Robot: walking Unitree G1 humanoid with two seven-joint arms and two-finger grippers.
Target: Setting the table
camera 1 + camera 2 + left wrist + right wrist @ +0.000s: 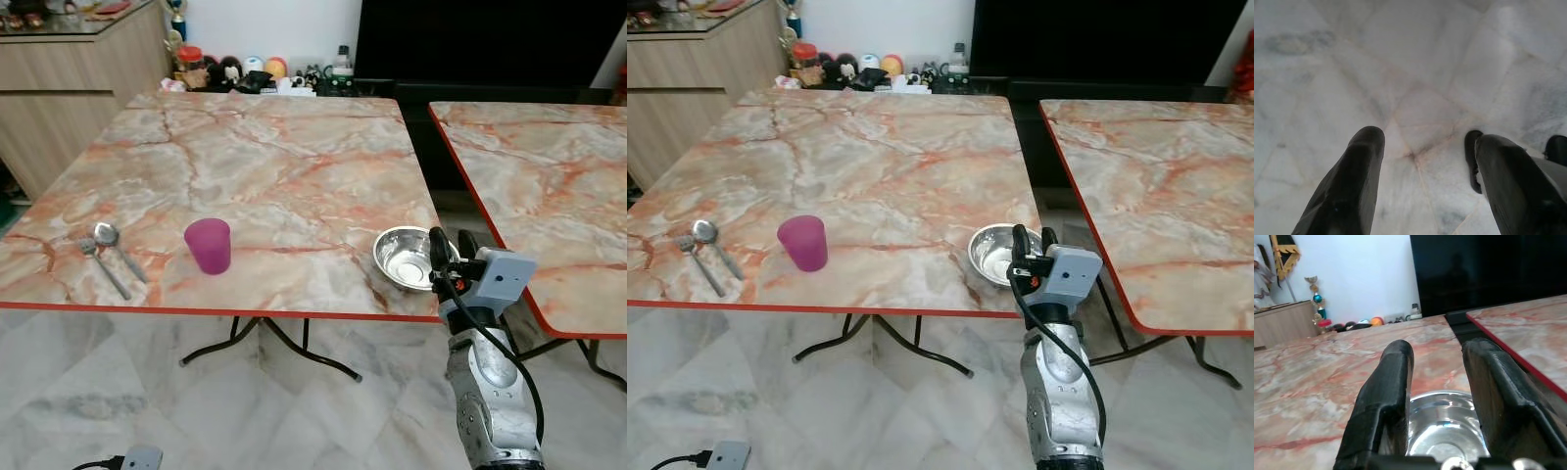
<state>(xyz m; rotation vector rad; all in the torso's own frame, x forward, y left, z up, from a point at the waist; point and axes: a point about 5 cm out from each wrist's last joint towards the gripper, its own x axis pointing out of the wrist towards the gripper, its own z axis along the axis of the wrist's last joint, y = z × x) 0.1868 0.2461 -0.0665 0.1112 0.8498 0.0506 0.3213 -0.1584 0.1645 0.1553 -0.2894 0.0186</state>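
Bright even daylight, sharp, blurred near fingers.

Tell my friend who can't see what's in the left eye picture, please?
The robot's right gripper, fingers open, is at the near rim of a shiny metal bowl by the front edge of a marble table. Farther left on the table stand a purple cup, then a spoon and fork lying side by side.

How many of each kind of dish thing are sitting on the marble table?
Cups: 1, the purple cup
Bowls: 1, the metal bowl
Spoons: 1, the spoon
Forks: 1, the fork
Total: 4
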